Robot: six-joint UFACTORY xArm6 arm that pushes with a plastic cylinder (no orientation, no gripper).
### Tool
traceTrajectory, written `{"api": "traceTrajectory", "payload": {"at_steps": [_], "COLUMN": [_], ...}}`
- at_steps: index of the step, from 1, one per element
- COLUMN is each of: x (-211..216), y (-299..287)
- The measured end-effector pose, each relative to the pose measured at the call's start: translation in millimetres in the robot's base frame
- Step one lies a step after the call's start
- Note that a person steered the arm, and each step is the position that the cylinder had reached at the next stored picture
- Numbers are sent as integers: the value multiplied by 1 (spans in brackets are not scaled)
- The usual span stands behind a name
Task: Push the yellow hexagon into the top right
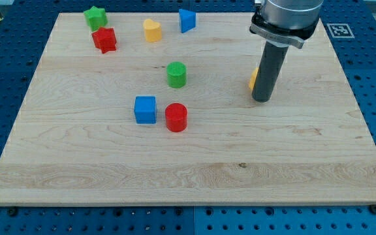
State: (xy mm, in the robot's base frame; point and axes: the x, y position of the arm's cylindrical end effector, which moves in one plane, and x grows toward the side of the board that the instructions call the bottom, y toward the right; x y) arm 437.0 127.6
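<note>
The yellow hexagon (253, 78) sits right of the board's centre and is mostly hidden behind my rod; only a thin yellow sliver shows at the rod's left side. My tip (262, 99) rests on the wooden board (188, 170), touching or very close to the hexagon, just below and to its right.
A green star (95, 17) and a red star (104, 40) lie at the top left. A yellow block (151, 30) and a blue block (187, 20) lie at the top centre. A green cylinder (177, 74), a blue cube (145, 109) and a red cylinder (175, 117) lie mid-board.
</note>
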Motion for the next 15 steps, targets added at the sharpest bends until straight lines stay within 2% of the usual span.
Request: {"api": "traceTrajectory", "payload": {"at_steps": [1, 3, 5, 6, 7, 8, 13, 15], "x": [-3, -58, -106, -120, -92, -86, -130, -165], "y": [0, 8, 49, 48, 36, 7, 8, 40]}}
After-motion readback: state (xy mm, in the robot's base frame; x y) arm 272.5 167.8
